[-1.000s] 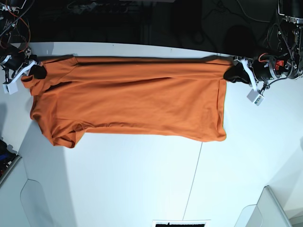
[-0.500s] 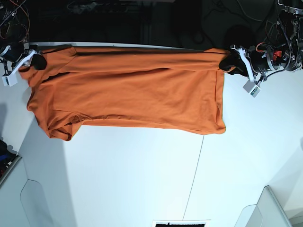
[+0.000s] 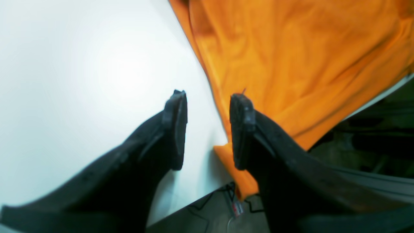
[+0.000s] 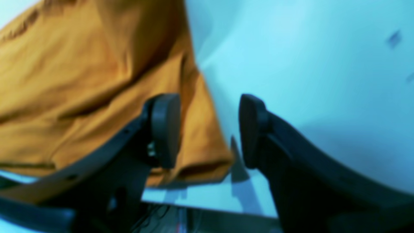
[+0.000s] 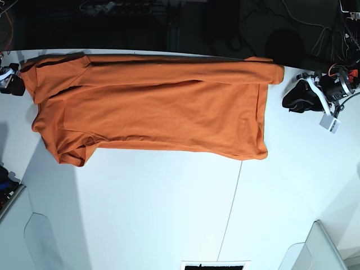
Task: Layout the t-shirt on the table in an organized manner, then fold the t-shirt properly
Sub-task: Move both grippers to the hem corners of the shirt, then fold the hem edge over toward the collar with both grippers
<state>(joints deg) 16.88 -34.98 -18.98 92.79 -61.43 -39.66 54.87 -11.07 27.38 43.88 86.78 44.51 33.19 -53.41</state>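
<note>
The t-shirt [image 5: 152,104] lies long from nine to three across the bench [image 5: 169,214], one spread, empty claw off each end: left claw [image 5: 293,97] at three, right claw [image 5: 16,85] at nine.

Dark clutter of cables [image 5: 264,14] beyond the far edge (details lost in shadow), bright overhead light.

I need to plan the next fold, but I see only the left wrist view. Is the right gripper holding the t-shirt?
Observer: No. In the right wrist view the right gripper is open and grips nothing; the t-shirt lies on the table under it.
Operator: Is it spread flat?
Observer: Mostly. The base view shows it stretched along the far table edge, but one sleeve is bunched.
</note>
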